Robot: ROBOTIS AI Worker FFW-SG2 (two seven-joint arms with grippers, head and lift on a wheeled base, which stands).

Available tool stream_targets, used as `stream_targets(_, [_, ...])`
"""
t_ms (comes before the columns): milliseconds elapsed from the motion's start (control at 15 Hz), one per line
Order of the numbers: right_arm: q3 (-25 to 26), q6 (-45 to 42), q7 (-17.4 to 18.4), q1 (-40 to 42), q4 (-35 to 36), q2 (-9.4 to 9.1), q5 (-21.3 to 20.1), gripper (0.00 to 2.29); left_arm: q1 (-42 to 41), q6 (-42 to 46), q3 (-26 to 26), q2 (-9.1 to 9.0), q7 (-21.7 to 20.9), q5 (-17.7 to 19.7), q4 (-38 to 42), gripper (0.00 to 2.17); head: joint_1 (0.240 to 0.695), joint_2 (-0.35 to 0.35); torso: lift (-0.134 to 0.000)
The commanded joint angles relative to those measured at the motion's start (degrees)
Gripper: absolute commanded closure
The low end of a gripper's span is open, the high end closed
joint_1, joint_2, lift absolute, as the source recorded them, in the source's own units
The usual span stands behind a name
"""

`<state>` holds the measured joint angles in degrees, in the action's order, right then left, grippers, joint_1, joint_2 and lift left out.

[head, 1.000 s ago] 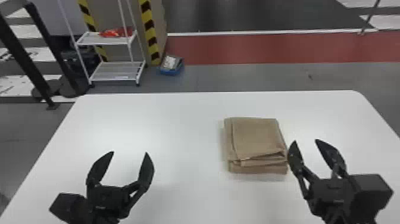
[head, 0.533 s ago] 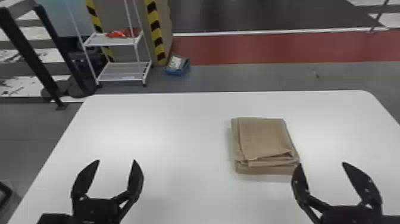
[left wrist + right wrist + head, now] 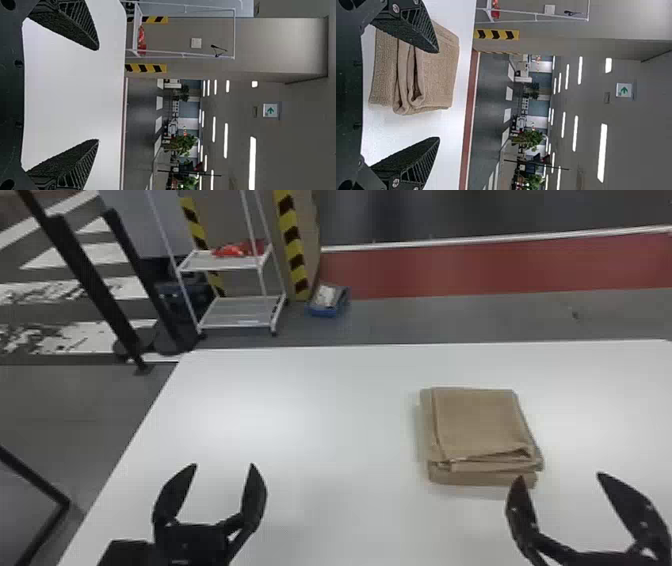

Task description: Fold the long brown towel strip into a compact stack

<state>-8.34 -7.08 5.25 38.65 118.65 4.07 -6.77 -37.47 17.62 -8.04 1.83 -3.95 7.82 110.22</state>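
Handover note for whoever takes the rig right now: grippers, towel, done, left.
Left gripper: open, empty, over the near left of the white table.
Right gripper: open, empty, by the near right corner of the towel.
Towel: on the table, right of centre, in a layered stack.
Done: folded compact, released.
Left: looks finished; perhaps square up the near edge, where the layers aren't flush, without catching the towel.

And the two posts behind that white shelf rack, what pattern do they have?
Diagonal yellow and black stripes on the posts, clearest in the head view.
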Motion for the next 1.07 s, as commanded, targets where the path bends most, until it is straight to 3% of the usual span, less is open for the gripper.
stream_targets(0, [-0.5, 0.0, -0.1, 0.1, 0.0, 0.15, -0.1, 0.11, -0.2, 0.0, -0.2, -0.25, 0.0, 0.0, 0.2, 0.04, 0.695, 0.195, -0.121])
stream_targets(1000, [-1.6, 0.0, -0.1, 0.2, 0.3, 0.41, -1.0, 0.11, -0.6, 0.0, -0.3, -0.77, 0.0, -0.1, 0.6, 0.04, 0.695, 0.222, -0.121])
